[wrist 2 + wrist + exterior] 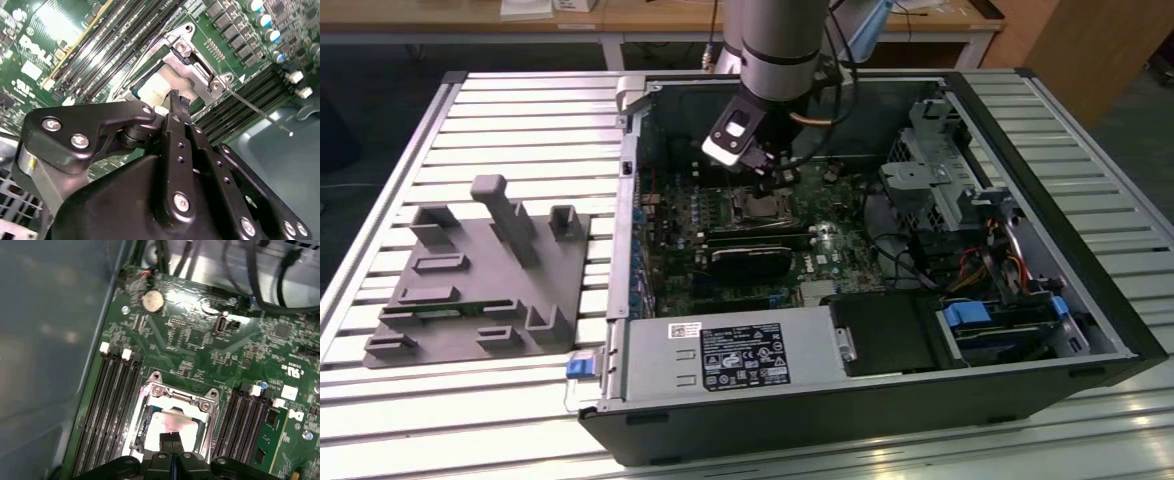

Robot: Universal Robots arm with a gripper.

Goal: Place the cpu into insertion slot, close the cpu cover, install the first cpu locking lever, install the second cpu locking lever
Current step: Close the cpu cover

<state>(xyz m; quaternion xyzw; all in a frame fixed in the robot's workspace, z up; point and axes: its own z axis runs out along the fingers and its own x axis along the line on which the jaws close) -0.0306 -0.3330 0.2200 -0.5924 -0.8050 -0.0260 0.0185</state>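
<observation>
cpu (172,424): pale matt metal. cpu cover (176,396): shiny bare metal. pincer (171,436): matt blk. board (200,340): glossy green.

Silver-grey arm (778,30), black jointed claw (176,100), bright silver screws (181,201)

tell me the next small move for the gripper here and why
Probably a short shift of the gripper toward the thin lever. The cpu already lies under the cpu cover, which looks down around it, while that lever sticks out free and the shut gripper hangs over the cpu.
</observation>
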